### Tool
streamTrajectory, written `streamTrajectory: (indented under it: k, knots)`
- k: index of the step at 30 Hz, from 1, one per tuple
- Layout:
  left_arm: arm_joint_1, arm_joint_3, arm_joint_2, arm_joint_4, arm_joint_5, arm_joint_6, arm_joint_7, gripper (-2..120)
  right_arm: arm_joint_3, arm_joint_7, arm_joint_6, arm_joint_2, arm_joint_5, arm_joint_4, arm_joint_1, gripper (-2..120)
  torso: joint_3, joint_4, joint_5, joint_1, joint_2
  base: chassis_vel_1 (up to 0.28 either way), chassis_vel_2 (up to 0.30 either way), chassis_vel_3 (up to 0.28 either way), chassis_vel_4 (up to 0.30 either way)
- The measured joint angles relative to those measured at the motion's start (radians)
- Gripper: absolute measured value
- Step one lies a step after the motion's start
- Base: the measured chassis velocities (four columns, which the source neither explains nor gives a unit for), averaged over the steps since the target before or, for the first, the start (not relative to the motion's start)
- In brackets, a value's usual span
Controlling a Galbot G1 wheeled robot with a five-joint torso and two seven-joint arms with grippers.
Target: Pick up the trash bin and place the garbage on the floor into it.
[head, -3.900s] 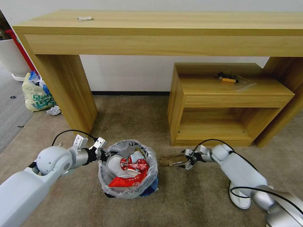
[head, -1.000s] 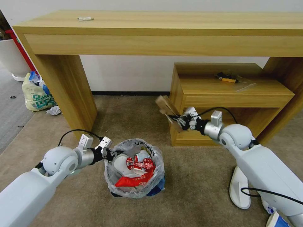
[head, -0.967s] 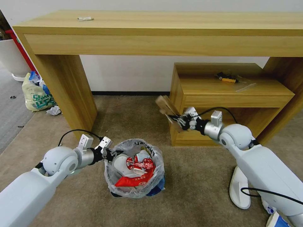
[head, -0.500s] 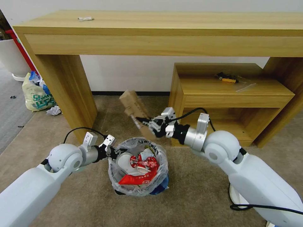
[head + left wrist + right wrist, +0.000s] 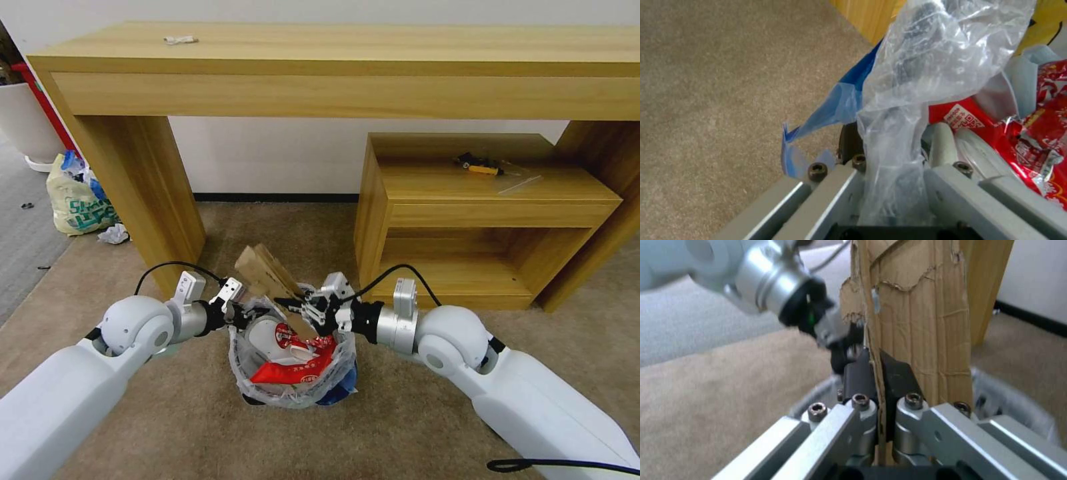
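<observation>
The trash bin (image 5: 288,397), lined with a crinkly clear bag, stands between my arms and holds red wrappers (image 5: 291,367) and white litter. My left gripper (image 5: 241,316) is shut on the bin's rim and bag at its left side. In the left wrist view the clear bag (image 5: 929,60) runs between the fingers of the left gripper (image 5: 891,166), beside red wrappers (image 5: 1040,126). My right gripper (image 5: 301,311) is shut on a cardboard scrap (image 5: 267,272), which leans tilted over the bin's opening. The right wrist view shows the right gripper (image 5: 878,370) pinching the cardboard scrap (image 5: 916,306).
A long wooden desk (image 5: 333,67) spans the back, its leg (image 5: 143,193) just behind the left arm. A low wooden cabinet (image 5: 467,220) stands behind the right arm. A yellowish bag (image 5: 77,200) and a crumpled tissue (image 5: 115,233) lie at far left. The beige carpet floor (image 5: 187,427) stretches in front.
My right gripper lifted the cardboard scrap off the floor and carried it up and left to over the bin. The left gripper shifted the bin slightly right.
</observation>
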Motion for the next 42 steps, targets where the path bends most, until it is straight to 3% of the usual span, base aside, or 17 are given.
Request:
streamTrajectory:
  k: [20, 36, 39, 41, 42]
  knots:
    - [0.009, -0.021, 0.027, -0.018, -0.025, 0.0, 0.006, 0, -0.066, 0.008, 0.032, 0.023, -0.107, -0.064, -0.019, 2, 0.0, 0.0001, 0.0, 0.0, 0.0, 0.0, 0.0, 0.0, 0.0]
    - [0.034, -0.045, 0.036, -0.009, -0.014, 0.0, 0.008, 0, -0.002, 0.073, 0.032, -0.005, -0.098, 0.028, -0.05, 56, 0.0, -0.0001, 0.0, 0.0, 0.0, 0.0, 0.0, 0.0, 0.0]
    - [0.059, -0.065, 0.038, -0.02, -0.013, 0.0, 0.001, 0, 0.032, 0.133, 0.032, -0.009, -0.071, 0.064, -0.053, 73, 0.0, 0.0001, -0.0001, 0.0, 0.0, 0.0, 0.0, 0.0, 0.0]
    - [0.073, -0.074, 0.039, -0.029, -0.014, 0.0, -0.007, 0, 0.047, 0.153, 0.032, -0.009, -0.069, 0.068, -0.059, 75, 0.0, 0.0, -0.0001, 0.0, 0.0, 0.0, 0.0, 0.0, 0.0]
    - [0.088, -0.083, 0.039, -0.036, -0.014, 0.0, -0.014, 0, 0.062, 0.176, 0.032, -0.009, -0.069, 0.07, -0.069, 82, 0.0, 0.0001, 0.0, 0.0, 0.0, 0.0, 0.0, 0.0, 0.0]
